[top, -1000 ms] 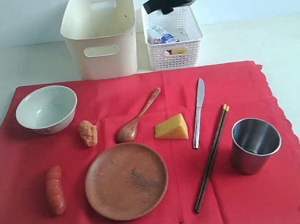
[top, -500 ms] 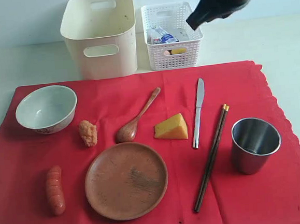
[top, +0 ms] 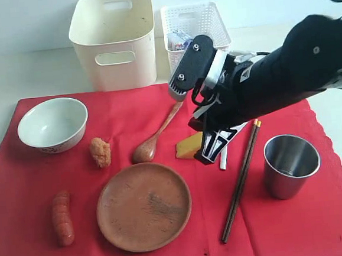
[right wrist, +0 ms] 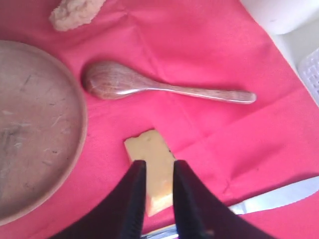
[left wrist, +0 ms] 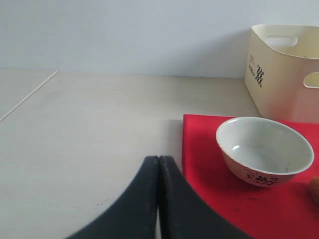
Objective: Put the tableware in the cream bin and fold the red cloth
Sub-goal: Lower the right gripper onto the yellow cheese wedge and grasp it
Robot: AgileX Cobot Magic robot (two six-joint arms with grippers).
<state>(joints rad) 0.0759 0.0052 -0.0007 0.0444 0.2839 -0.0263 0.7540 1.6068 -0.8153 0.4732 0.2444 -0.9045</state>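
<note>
The red cloth (top: 320, 223) covers the table in front of the cream bin (top: 114, 40). On it lie a white bowl (top: 52, 122), a wooden plate (top: 144, 206), a wooden spoon (top: 154, 138), dark chopsticks (top: 240, 182) and a steel cup (top: 291, 165). The silver knife (right wrist: 279, 196) is mostly hidden under my right arm. My right gripper (top: 210, 154) hangs low over a yellow cheese wedge (right wrist: 152, 164), jaws slightly apart, both still above it. My left gripper (left wrist: 158, 160) is shut and empty, over bare table beside the cloth's edge, near the bowl (left wrist: 264, 149).
A white lattice basket (top: 195, 22) with packaged food stands right of the cream bin. A sausage (top: 62, 216) and an orange food lump (top: 100, 152) lie on the cloth's left half. The right arm spans the cloth's upper right.
The right arm has swung down from above the lattice basket to the cloth's middle, and its gripper now hangs over the cheese wedge. Nothing on the cloth has moved.
</note>
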